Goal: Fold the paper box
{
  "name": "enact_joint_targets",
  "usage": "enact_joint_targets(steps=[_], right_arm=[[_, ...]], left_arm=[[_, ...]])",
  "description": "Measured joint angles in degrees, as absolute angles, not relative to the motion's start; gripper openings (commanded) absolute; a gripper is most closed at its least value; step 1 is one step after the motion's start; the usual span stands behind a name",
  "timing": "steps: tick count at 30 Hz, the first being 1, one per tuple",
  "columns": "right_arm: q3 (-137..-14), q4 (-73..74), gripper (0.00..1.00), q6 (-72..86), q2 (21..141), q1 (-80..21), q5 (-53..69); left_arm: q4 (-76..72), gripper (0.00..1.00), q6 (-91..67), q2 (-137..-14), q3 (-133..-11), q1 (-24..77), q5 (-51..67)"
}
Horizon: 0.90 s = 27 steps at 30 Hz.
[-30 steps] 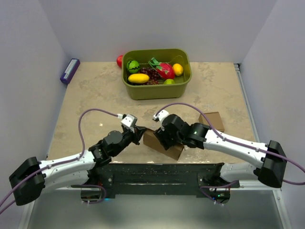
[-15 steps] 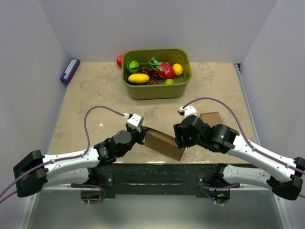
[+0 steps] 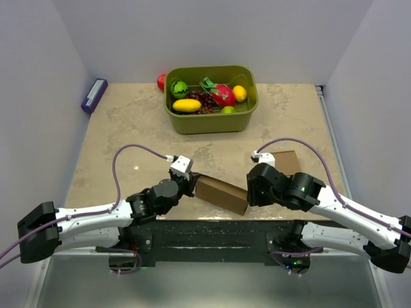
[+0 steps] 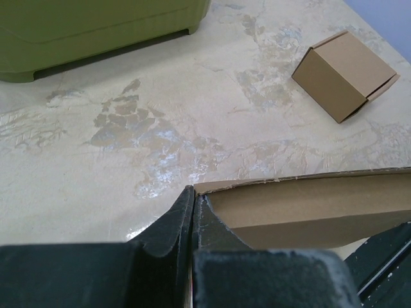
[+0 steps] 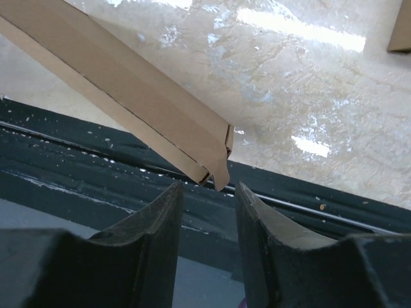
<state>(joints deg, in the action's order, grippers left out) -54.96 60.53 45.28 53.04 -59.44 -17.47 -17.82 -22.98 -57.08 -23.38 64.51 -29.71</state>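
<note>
The paper box [image 3: 221, 192] is a brown cardboard box held tilted in the air near the table's front edge. My left gripper [image 3: 191, 183] is shut on its left edge; in the left wrist view the fingertips [image 4: 192, 192] pinch the cardboard's corner and the box [image 4: 308, 208] stretches right. My right gripper [image 3: 252, 192] is open just beyond the box's right end. In the right wrist view the box's corner [image 5: 122, 77] hangs just ahead of the open gripper [image 5: 207, 189], not between the fingers.
A small brown cardboard cube [image 3: 285, 162] sits right of centre and also shows in the left wrist view [image 4: 343, 74]. A green bin [image 3: 212, 120] of toy fruit stands at the back, a red ball [image 3: 161, 81] beside it. A purple object [image 3: 94, 95] lies far left. A black base strip [image 3: 212, 232] runs along the near edge.
My right gripper has let go of the box and drawn back to the right, now open. The box has stayed almost where it was, still held by my left gripper.
</note>
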Motion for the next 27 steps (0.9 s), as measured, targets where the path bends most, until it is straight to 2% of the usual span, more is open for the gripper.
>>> enact_joint_targets(steps=[12,15,21,27], right_arm=[[-49.45,57.78,0.24,49.69,49.74,-59.46,-19.05],[-48.31,56.82,0.18,50.57,48.27,-59.44,-19.11],[-46.65,55.05,0.00,52.21,46.22,-59.44,-19.00],[-45.17,53.84,0.00,53.56,44.62,-59.42,-18.94]], left_arm=[[-16.69,0.00,-23.49,-56.23,-23.18,67.66,-32.69],[-16.62,0.00,-23.55,-55.83,-22.87,68.62,-33.71],[-16.64,0.00,-23.53,-55.81,-22.46,70.91,-36.82],[-17.67,0.00,-23.44,-57.98,-22.22,74.59,-42.59]])
